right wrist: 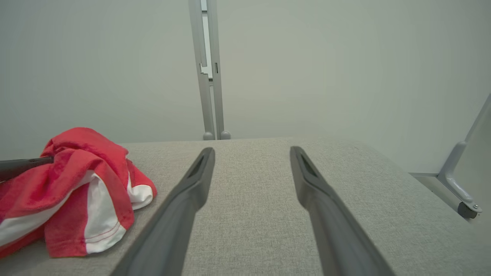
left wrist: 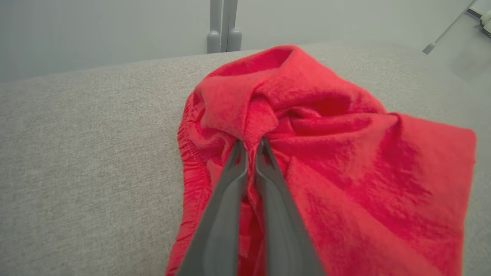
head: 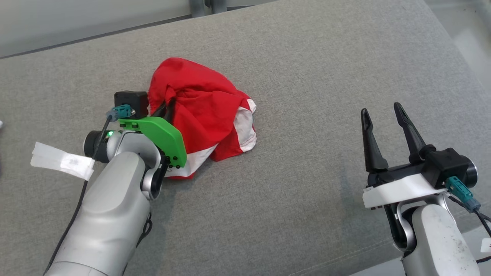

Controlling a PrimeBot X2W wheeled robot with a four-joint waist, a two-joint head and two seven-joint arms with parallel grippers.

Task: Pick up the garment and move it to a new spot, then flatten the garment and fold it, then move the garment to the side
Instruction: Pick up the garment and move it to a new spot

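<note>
The garment (head: 203, 111) is a crumpled red piece with white panels, lying in a heap on the grey padded surface (head: 307, 69) left of centre. My left gripper (head: 168, 105) is shut on a fold of the garment (left wrist: 345, 153) near its left side, the two fingers (left wrist: 234, 161) pinching red cloth between them. My right gripper (head: 381, 111) stands open well to the right, above bare fabric, nothing between its fingers. From the right wrist, the garment (right wrist: 76, 184) sits at the far left and my right gripper (right wrist: 251, 151) points past it.
The grey surface ends at a far edge with a pale wall and a grey post (right wrist: 209, 76) behind it. A white tag (head: 61, 161) hangs off the left forearm. The surface's right edge (head: 460, 57) drops to a pale floor.
</note>
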